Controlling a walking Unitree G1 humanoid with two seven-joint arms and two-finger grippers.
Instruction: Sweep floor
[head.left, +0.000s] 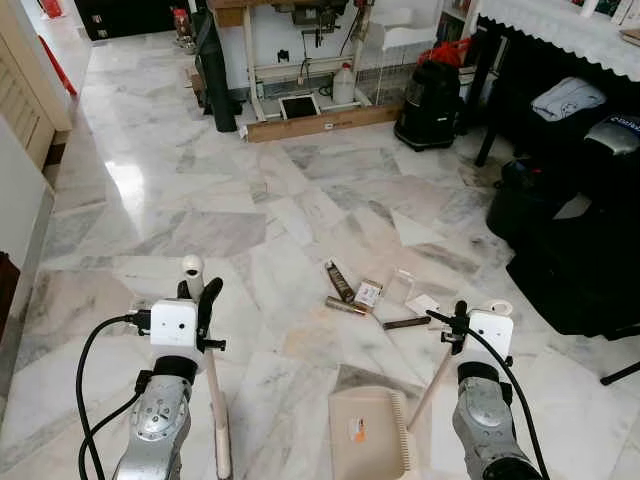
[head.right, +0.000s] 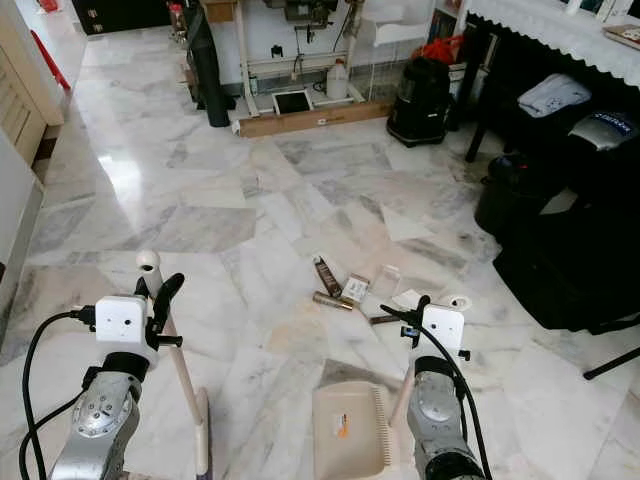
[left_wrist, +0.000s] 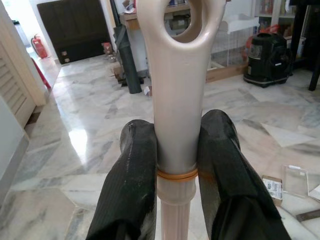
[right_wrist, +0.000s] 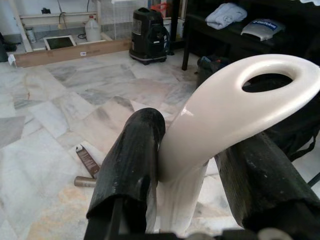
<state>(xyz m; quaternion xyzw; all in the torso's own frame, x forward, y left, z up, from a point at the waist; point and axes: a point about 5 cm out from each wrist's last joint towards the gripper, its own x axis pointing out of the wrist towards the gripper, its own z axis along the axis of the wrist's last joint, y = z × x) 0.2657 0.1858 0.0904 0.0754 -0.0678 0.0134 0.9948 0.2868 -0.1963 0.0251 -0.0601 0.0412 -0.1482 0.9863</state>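
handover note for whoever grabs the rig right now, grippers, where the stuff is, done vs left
Left gripper: shut on the broom handle, held upright at the robot's left front; the broom's lower end reaches the floor by the robot's left side.
Right gripper: shut on the dustpan handle; the dustpan sits on the marble floor just ahead, between the arms.
Litter: a small cluster of wrappers, tubes and a clear packet on the floor just beyond the dustpan, none of it in the pan.
Done: both tools in hand.
Left: sweep the litter into the dustpan.
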